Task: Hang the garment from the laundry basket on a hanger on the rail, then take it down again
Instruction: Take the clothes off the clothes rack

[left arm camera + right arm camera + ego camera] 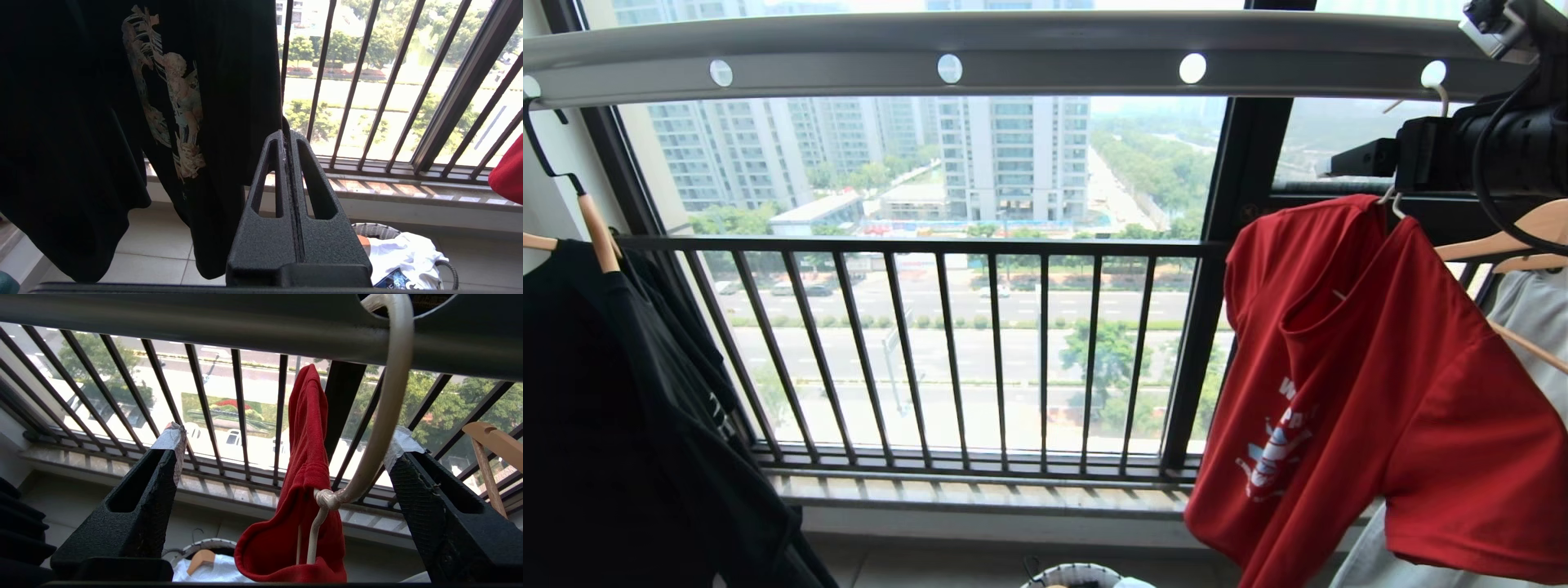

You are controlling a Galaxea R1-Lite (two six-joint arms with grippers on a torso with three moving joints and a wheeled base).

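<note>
Red T-shirt [1388, 392] hung on the wire hanger [384, 416] hooked into the rail [1013, 49], right gripper [286, 437] fingers spread wide around the hook, left gripper [288, 139] fingers closed, empty.

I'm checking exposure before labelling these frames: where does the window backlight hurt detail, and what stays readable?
Head view: the black T-shirt is near-featureless shadow, while the garment stays readable.
Left wrist view: the street beyond the window railing is washed out.
Right wrist view: the rail reads as a dark silhouette; the hanger hook stays clear.
</note>
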